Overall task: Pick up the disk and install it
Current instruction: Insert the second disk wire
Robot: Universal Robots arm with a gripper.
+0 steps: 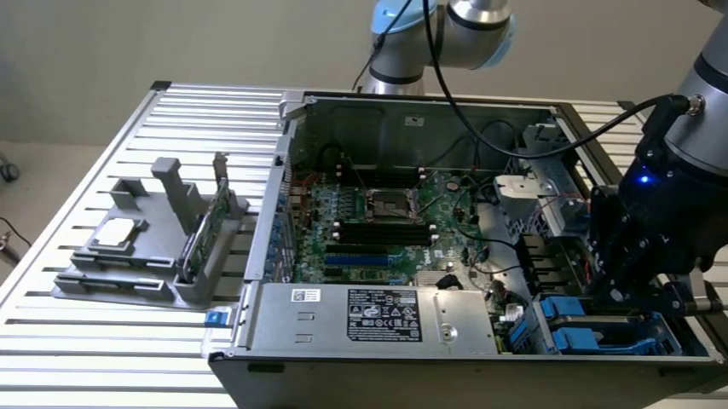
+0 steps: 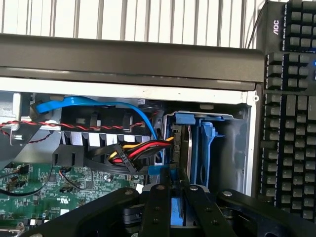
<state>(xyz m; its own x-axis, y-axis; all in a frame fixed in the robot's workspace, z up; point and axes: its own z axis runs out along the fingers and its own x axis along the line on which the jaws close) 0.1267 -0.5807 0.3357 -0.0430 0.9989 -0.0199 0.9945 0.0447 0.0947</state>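
The gripper (image 2: 171, 205) is down in the computer case's (image 1: 341, 336) drive corner, fingers narrowed on the disk's (image 2: 178, 213) blue-framed edge; the bay (image 2: 197, 148) sits just ahead, seating not finished.

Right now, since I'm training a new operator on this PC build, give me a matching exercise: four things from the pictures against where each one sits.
Things:
1. disk
2. green card
3. power supply
4. keyboard

Places:
A. on edge in the grey rack
B. between the fingers of the gripper
C. inside the case, label up
D. black, lying flat beyond the case wall

Pairs: 1-B, 2-A, 3-C, 4-D
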